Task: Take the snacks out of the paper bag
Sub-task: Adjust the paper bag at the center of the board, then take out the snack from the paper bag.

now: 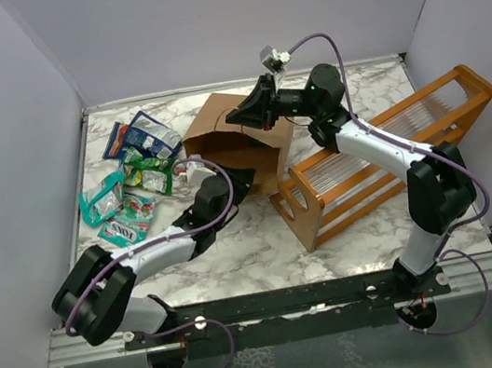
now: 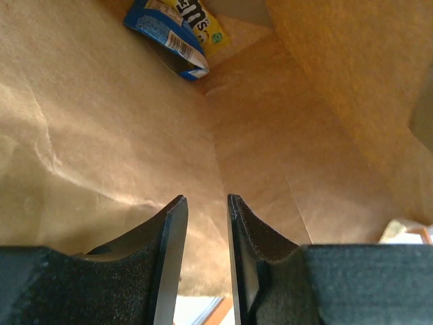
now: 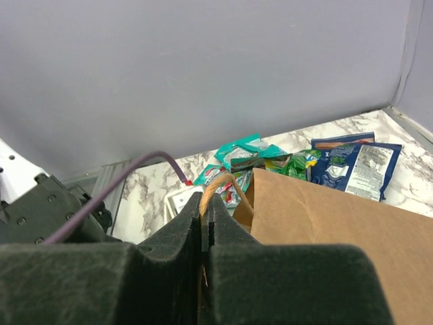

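We see a white, grey-veined marble-patterned tabletop (image 1: 238, 251) closed in on three sides by plain pale lavender-grey walls (image 1: 200, 22), with a black metal rail (image 1: 286, 308) running along its near edge where both arms are bolted. The brown kraft paper bag (image 1: 218, 127) lies on its side towards the back of the table, its mouth facing the near left. Just to its right stands an orange wooden rack with clear slats (image 1: 383, 156), set at an angle across the marble.

Most of the small shiny snack packets (image 1: 132, 179), blue-and-white, green and teal, lie in a loose heap on the bare tabletop to the left of the bag, near the left wall. From the right wrist we see the same heap beyond the bag's upper edge. Two packets, one blue and one yellow, are inside the bag, deep against its far end.

The left gripper (image 2: 206, 203) is inside the bag, well short of those packets. Its jaws stand a narrow gap apart with nothing between them, and creased brown paper surrounds them. The right gripper (image 3: 206, 206) is above the bag's upper rim with its jaws pressed together on the twisted paper handle (image 3: 215, 184), which loops up out of them.
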`<move>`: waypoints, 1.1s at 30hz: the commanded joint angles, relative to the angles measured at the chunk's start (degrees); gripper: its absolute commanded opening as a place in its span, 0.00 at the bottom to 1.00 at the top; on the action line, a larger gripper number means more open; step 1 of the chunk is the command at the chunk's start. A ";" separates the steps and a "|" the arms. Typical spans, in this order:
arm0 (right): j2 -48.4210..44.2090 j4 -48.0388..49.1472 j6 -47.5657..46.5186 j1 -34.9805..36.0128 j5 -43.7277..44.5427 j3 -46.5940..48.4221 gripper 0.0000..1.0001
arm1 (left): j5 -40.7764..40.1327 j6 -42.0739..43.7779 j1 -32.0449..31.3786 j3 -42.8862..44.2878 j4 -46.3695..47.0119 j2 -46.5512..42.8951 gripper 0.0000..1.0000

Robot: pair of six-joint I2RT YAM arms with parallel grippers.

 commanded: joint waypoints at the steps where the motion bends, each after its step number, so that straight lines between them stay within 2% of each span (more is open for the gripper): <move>1: -1.93 1.76 0.70 -0.15 1.54 1.48 0.02 | -5.68 -9.53 -0.57 2.37 7.60 6.16 0.33; 6: -2.04 2.42 1.56 -0.15 1.06 1.59 0.02 | -7.87 -9.22 -0.63 5.63 7.24 10.84 0.34; 10: -2.02 2.29 1.84 -0.15 0.25 1.42 0.02 | -10.70 -7.94 -0.58 8.80 4.57 13.45 0.30; 19: -1.98 3.97 4.01 -0.06 -0.79 2.08 0.02 | -7.28 -11.62 -0.55 14.36 7.21 24.17 0.29; 25: -2.28 3.82 4.10 -0.07 -1.69 1.79 0.02 | -7.08 -13.24 0.25 19.42 3.01 27.88 0.37; 30: -2.83 2.05 2.71 -0.06 -1.37 2.10 0.02 | -5.88 -16.01 1.63 24.95 -3.48 31.52 0.41; 33: -3.32 1.65 2.44 -0.06 -1.27 2.20 0.02 | -3.70 -17.50 2.69 26.62 -4.19 33.75 0.42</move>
